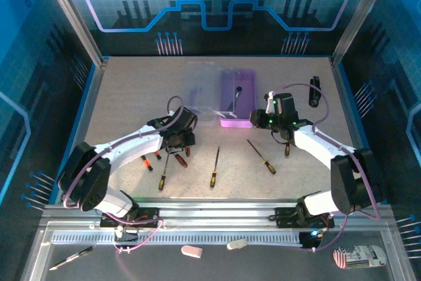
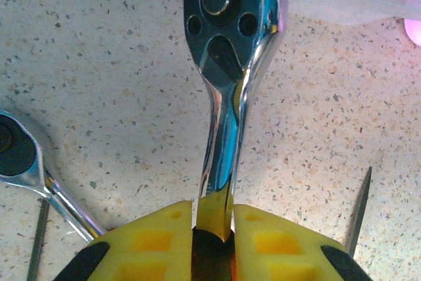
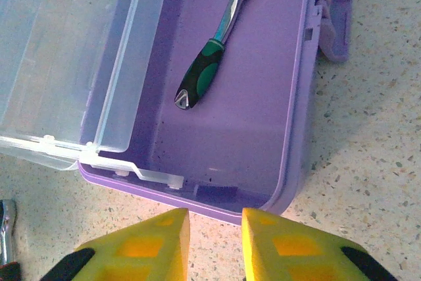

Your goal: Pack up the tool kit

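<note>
1. The left gripper (image 2: 214, 215) is clenched on the handle of a chrome wrench (image 2: 230, 64) and grips it high, where the chrome neck begins. The heavy head sticks far out, so the wrench may swing or slip from the smooth metal during the carry. It is already off the table (image 1: 131, 90).
2. A second wrench (image 2: 26, 162) lies just beside the gripper and could be knocked aside.
3. The case (image 3: 299, 123) sits open near the middle of the table's far edge, with its lid (image 3: 59, 51) folded out to the left. A low approach from that side may catch the lid or wall and shove the case.
4. The right gripper (image 3: 216, 228) hangs released and empty at the case's near wall, so the arms may collide there.
5. A green-handled wrench (image 3: 210, 64) already lies inside, and a drop onto it may bounce.
6. The screwdrivers (image 1: 215, 167) wait toward the near edge.
</note>
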Motion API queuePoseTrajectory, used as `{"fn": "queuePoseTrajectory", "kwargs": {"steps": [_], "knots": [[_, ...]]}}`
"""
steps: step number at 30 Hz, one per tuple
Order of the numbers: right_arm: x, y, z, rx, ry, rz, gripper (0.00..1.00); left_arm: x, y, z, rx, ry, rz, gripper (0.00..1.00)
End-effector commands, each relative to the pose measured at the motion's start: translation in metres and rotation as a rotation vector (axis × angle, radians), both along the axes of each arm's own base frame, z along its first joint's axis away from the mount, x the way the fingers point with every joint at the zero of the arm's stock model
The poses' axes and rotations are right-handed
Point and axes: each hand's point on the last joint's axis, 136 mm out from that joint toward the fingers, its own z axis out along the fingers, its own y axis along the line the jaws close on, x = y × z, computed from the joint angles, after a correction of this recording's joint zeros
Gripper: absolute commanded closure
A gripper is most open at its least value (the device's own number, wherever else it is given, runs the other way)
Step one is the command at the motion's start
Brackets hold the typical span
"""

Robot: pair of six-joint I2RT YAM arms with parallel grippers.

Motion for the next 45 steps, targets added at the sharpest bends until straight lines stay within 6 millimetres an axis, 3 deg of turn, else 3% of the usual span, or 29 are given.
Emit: {"fn": "queuePoseTrajectory", "kwargs": {"steps": [1,6,12,24,30,35,45], "knots": [[0.002,-0.004,0.012,0.002,-0.036,-0.006,0.72,0.001,0.000,0.020,0.008,-0.040,-0.041,0.87],[0.001,0.011,0.024,0.023,-0.060,0.065,0.68,-0.002,0.007,0.045,0.007,-0.105,-0.050,0.87],[0.000,0.038,0.053,0.074,-0.090,0.145,0.59,0.002,0.007,0.082,0.003,-0.187,-0.097,0.87],[-0.003,0.115,0.128,0.257,-0.134,0.300,0.49,0.016,-0.037,0.130,-0.163,-0.373,-0.276,0.87],[-0.007,0.153,0.132,0.402,-0.058,0.325,0.49,0.024,-0.048,0.139,-0.202,-0.423,-0.299,0.88],[-0.018,0.182,0.124,0.455,-0.007,0.373,0.50,0.027,-0.055,0.143,-0.222,-0.443,-0.316,0.88],[-0.022,0.194,0.107,0.471,0.029,0.394,0.52,0.028,-0.064,0.130,-0.240,-0.405,-0.322,0.89]]}}
